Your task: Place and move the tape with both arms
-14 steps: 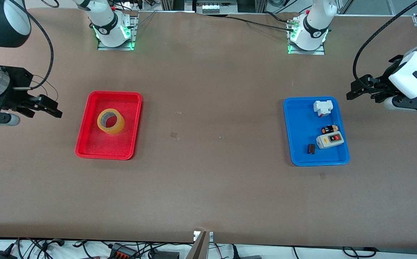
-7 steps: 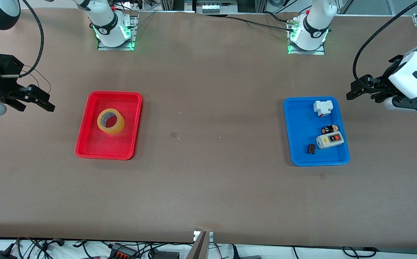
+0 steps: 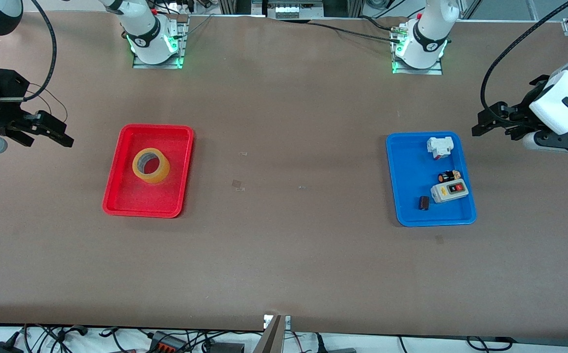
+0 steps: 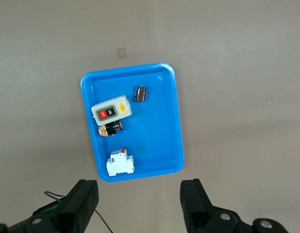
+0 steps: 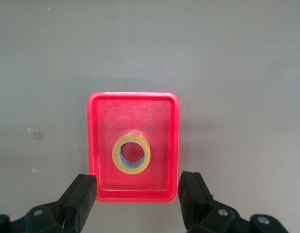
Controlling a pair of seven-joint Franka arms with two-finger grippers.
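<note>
The tape (image 3: 159,172), a yellowish roll with a grey core, lies flat in a red tray (image 3: 117,196) toward the right arm's end of the table. It also shows in the right wrist view (image 5: 132,168), in the red tray (image 5: 103,116). My right gripper (image 3: 51,133) is open and empty, up in the air over bare table beside the red tray, at the table's end. In its wrist view (image 5: 136,187) the jaws stand wide apart. My left gripper (image 3: 492,128) is open and empty, over bare table beside the blue tray; its jaws (image 4: 138,194) are wide apart.
A blue tray (image 3: 409,166) toward the left arm's end holds a grey box with a red button (image 3: 450,191), a white component (image 3: 439,146), a small dark cylinder (image 3: 424,202) and a small dark part (image 3: 448,176). The blue tray (image 4: 159,126) shows in the left wrist view.
My right gripper has risen a little. The left arm, the tape and the trays have not moved.
</note>
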